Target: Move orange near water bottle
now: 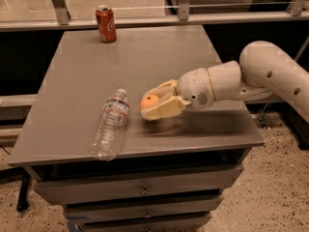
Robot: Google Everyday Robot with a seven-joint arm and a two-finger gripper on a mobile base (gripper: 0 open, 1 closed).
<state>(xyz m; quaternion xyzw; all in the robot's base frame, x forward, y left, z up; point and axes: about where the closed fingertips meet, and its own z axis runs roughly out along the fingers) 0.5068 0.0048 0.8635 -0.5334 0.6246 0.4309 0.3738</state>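
Single arm (270, 71) comes in from the right side, over the right edge of the table (159, 57). End effector (146, 106) sits over the front-middle of the table, pointing left, its two fingers opening around the orange (150, 101); the fruit shows between an upper and a lower finger. Dark shadow on the surface right under it; can't tell whether the orange touches the table.

Water bottle (110, 124) lies on its side at front left, cap toward the back, base close to the front edge. The orange is near the bottle's cap end, just to its right, with a narrow strip of bare table between them. Not touching.

Red soda can (105, 24) stands upright at the back, left of centre, near the back edge and well apart from everything else.

Open room: the whole middle and back right of the table is bare, and so is the left strip beside the bottle. The front edge is close below both the bottle and the end effector. Metal rail (145, 21) runs behind the back edge. Drawers (145, 192) sit under the front edge.
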